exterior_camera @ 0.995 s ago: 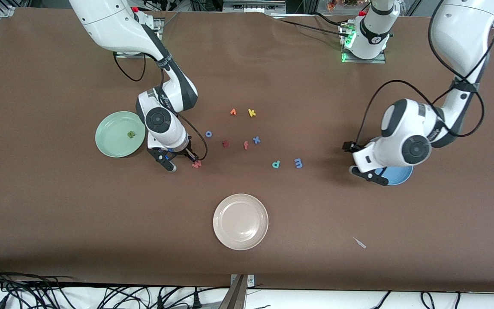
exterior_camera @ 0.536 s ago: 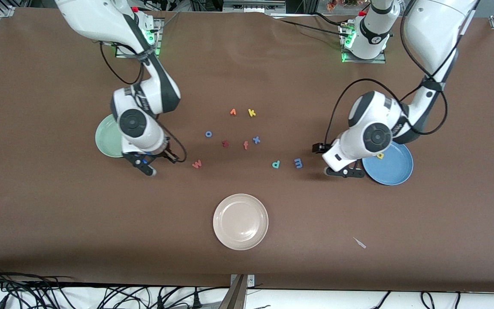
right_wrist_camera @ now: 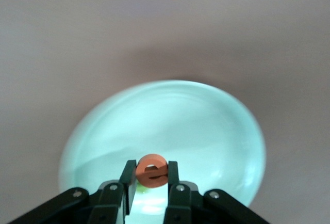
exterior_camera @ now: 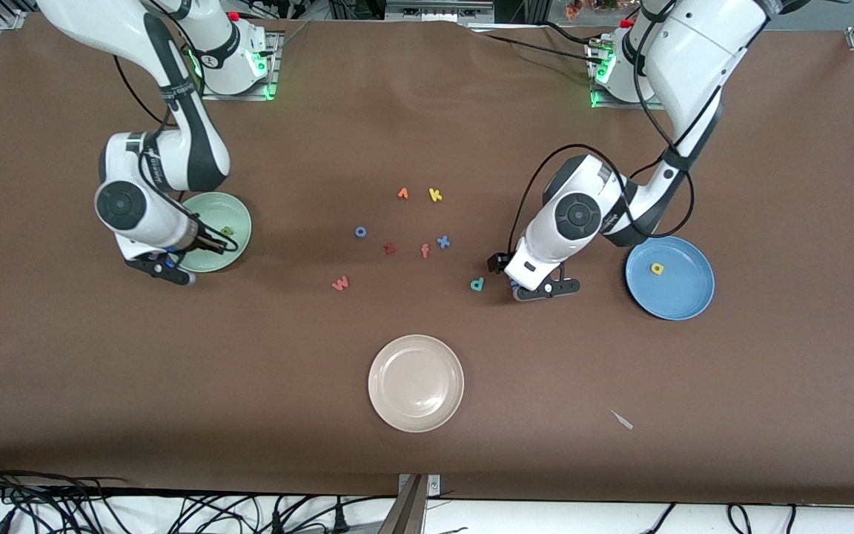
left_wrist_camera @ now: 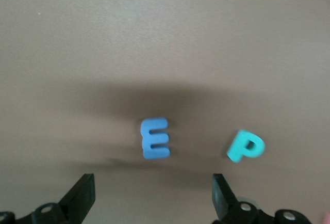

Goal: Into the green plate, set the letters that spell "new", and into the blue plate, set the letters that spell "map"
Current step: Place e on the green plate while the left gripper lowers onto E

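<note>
My right gripper (exterior_camera: 171,268) hangs over the edge of the green plate (exterior_camera: 219,208), shut on the orange "e" (right_wrist_camera: 151,170); the right wrist view shows the plate (right_wrist_camera: 206,126) under it. The olive "n" (exterior_camera: 227,231) lies in that plate. The pinkish "w" (exterior_camera: 339,282) lies on the table toward the middle. My left gripper (exterior_camera: 538,285) is open over the blue "m" (left_wrist_camera: 154,138), its fingers apart on either side, the teal "p" (exterior_camera: 477,284) just beside. The blue plate (exterior_camera: 683,293) holds the yellow "a" (exterior_camera: 657,268).
A cream plate (exterior_camera: 416,382) sits nearer the front camera, mid-table. Loose letters cluster in the middle: orange "v" (exterior_camera: 402,193), yellow "k" (exterior_camera: 435,195), blue "o" (exterior_camera: 360,231), dark red "z" (exterior_camera: 389,248), orange "f" (exterior_camera: 425,251), blue "x" (exterior_camera: 442,242). A white scrap (exterior_camera: 622,420) lies nearer the front.
My right arm swung from beside the "w" to the green plate, still shut. My left arm left the blue plate, uncovering the "a", and came over the "m".
</note>
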You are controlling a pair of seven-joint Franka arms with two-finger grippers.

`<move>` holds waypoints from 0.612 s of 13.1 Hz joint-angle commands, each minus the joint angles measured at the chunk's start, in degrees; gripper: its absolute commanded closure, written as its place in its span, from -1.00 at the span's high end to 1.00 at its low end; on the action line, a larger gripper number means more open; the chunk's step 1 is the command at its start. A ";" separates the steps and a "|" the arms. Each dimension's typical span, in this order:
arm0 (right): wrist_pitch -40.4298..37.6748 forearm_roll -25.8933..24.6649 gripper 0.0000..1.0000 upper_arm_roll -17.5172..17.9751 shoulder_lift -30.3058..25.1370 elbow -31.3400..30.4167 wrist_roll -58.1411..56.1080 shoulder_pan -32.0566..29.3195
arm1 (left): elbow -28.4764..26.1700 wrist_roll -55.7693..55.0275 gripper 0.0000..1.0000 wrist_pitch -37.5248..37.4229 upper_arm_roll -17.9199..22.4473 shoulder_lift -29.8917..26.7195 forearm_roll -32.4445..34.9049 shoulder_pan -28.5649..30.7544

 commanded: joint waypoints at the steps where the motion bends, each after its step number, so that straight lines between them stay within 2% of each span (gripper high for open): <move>1: 3.65 0.02 -0.79 -2.71 -3.69 -6.55 -5.66 0.43 | 3.68 -5.26 0.96 0.40 0.62 3.33 4.39 -0.56; 2: 3.56 0.02 -0.47 -2.71 -3.26 -6.56 -5.67 0.43 | 4.92 -6.75 0.96 0.40 0.62 4.38 5.27 -0.56; 3: 3.65 0.11 0.92 -2.71 -2.99 -6.47 -5.06 0.43 | 5.19 -7.81 0.96 0.40 0.62 5.09 6.84 -1.08; 4: 3.39 0.11 1.00 -2.71 -3.42 -6.29 -4.88 0.43 | 5.19 -7.91 0.96 0.40 0.88 5.27 8.08 -1.26; 6: 2.25 0.37 1.00 -2.45 -4.82 -4.90 -5.05 0.52 | 5.19 -7.91 0.96 0.40 1.06 5.36 8.26 -1.43; 8: -1.16 0.72 1.00 -0.35 -5.71 -1.04 -2.96 0.69 | 5.19 -7.91 0.87 0.31 1.15 5.71 8.27 -1.87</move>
